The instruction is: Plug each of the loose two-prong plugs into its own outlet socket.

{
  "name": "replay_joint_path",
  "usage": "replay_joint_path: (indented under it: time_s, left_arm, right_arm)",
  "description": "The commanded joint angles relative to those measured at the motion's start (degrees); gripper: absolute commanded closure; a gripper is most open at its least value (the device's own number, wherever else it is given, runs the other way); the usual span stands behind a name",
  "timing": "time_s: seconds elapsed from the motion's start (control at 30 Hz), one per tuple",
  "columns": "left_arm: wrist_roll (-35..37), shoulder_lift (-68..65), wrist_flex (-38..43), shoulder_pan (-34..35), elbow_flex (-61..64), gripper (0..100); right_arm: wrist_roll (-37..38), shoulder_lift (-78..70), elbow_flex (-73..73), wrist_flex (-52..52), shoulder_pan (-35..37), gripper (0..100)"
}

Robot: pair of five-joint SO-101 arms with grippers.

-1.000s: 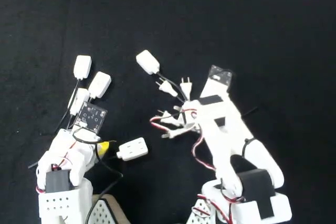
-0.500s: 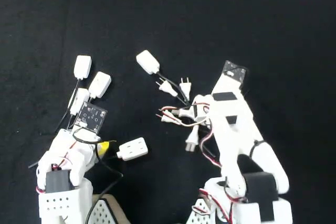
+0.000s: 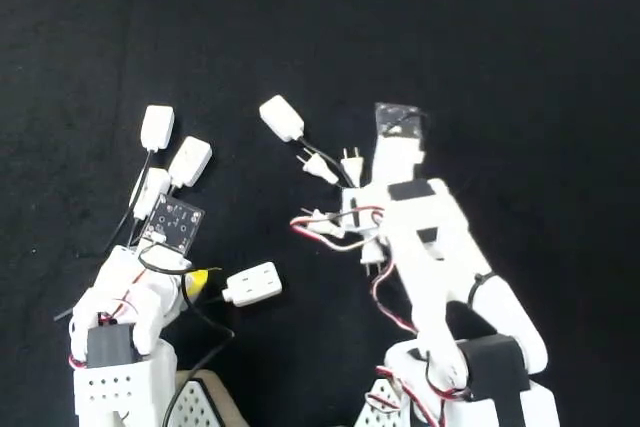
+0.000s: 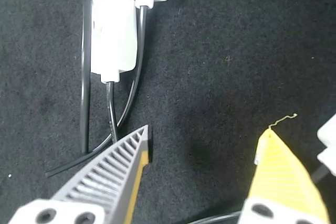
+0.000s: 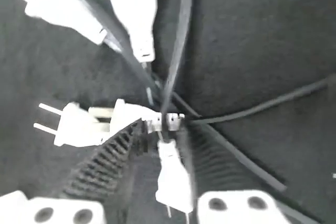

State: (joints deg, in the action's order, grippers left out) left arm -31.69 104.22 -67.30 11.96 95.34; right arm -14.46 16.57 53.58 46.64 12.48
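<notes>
One plug (image 5: 172,179) sits, apparently pinched, between the right fingers (image 5: 105,169); other plugs (image 3: 322,167) lie near the tabletop (image 3: 520,67) middle. Left fingers (image 4: 113,177) spread wide over bare tabletop, beside sockets (image 4: 111,35) toward its left edge.

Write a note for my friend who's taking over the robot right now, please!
Left gripper: open, empty, above the cloth near three outlet sockets.
Right gripper: partly open around the held plug, among tangled cords.
Two more sockets: one farther out, one beside the left gripper.
Loose plugs lie mid-table.
Done: no plug seated that I can see. Left: every plug.
</notes>
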Motion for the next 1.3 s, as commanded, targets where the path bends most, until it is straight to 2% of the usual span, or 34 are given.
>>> replay_joint_path:
  time_s: [0.0, 0.2, 0.3, 0.53, 0.7, 1.17, 1.27]
  left_arm:
    - [-0.62, 0.09, -0.35, -0.75, -0.4, 68]
    - [-0.62, 0.09, -0.35, -0.75, -0.4, 68]
    - [-0.62, 0.09, -0.35, -0.75, -0.4, 68]
    - [-0.62, 0.09, -0.35, -0.75, -0.4, 68]
    - [-0.62, 0.09, -0.35, -0.75, -0.4, 68]
    - [-0.62, 0.09, -0.44, -0.75, -0.4, 68]
    - [-0.62, 0.09, -0.44, -0.75, -0.4, 68]
  right_arm:
    - [0.62, 0.92, -0.31, 1.49, 2.11, 77.3]
    - [7.56, 0.92, -5.23, 13.01, 1.85, 77.0]
    - [8.62, 0.57, -7.6, 17.93, 1.85, 77.0]
    - [8.79, 0.48, -7.08, 17.93, 2.02, 85.4]
    - [12.75, 0.48, -5.05, 18.02, 2.2, 85.4]
    - [12.75, 0.4, -2.42, 17.93, 4.13, 85.8]
    - [12.84, 0.31, -2.33, 16.7, 4.57, 89.4]
